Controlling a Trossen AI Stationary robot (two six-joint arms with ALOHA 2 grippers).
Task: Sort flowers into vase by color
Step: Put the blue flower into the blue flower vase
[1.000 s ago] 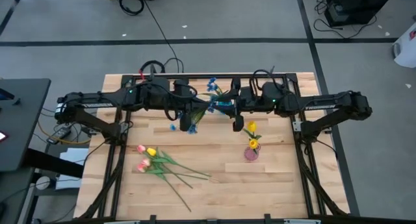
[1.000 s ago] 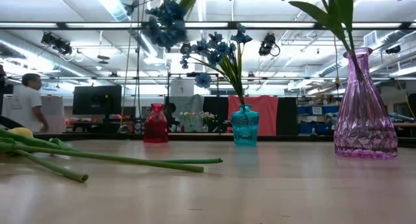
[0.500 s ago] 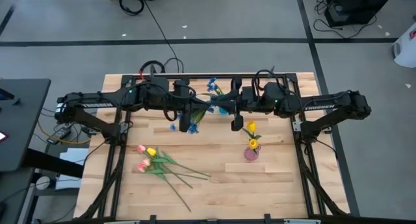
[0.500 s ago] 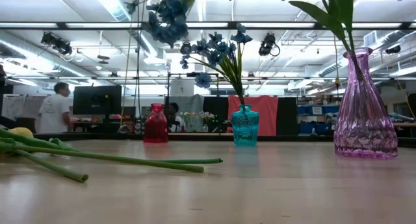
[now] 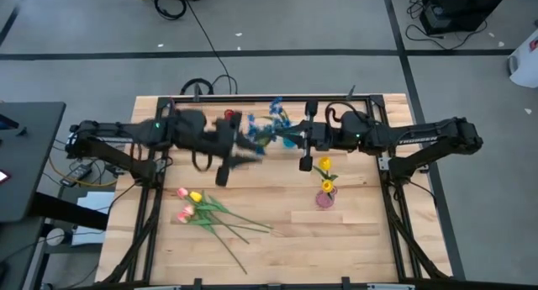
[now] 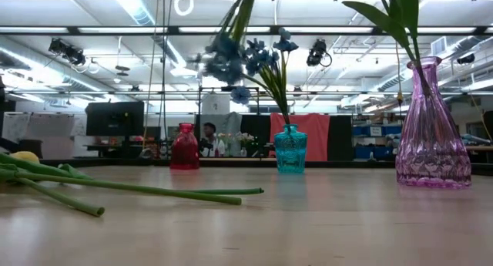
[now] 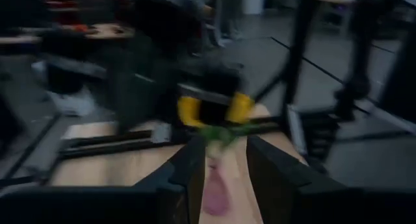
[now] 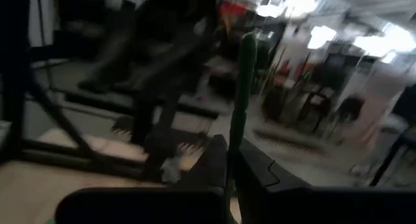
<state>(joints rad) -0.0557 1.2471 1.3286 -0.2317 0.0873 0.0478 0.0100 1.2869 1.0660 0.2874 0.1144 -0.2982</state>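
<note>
A spray of blue flowers [image 5: 257, 137] [image 6: 226, 60] hangs in the air, its green stem [image 8: 244, 81] in my shut right gripper [image 5: 296, 140] [image 8: 228, 164]. My left gripper [image 5: 245, 149] [image 7: 225, 164] is open and holds nothing, just left of the spray. A blue vase [image 6: 290, 149] at the far side holds more blue flowers [image 6: 266, 58]. A pink vase [image 5: 325, 198] [image 6: 431, 127] holds yellow tulips [image 5: 325, 165]. The red vase [image 5: 229, 115] [image 6: 185, 146] stands at the far side. My right gripper pinches the spray's green stem [image 8: 242, 130] between its two fingers. It reaches in level from the table's right. The spray is lifted clear of the table, its blossom end [image 6: 223, 65] hanging lower than the stem [image 6: 243, 11].
Pink and yellow tulips [image 5: 202, 210] lie loose on the table's near left, their long stems [image 6: 139, 189] flat on the wood. A black frame borders the table. The near middle of the tabletop [image 5: 286, 248] is bare wood. A person [image 6: 205, 135] shows far behind.
My left gripper has drawn back toward the table's near side, away from the blue spray, which stays with my right gripper. The spray's blossom end has swung lower and toward the blue vase.
</note>
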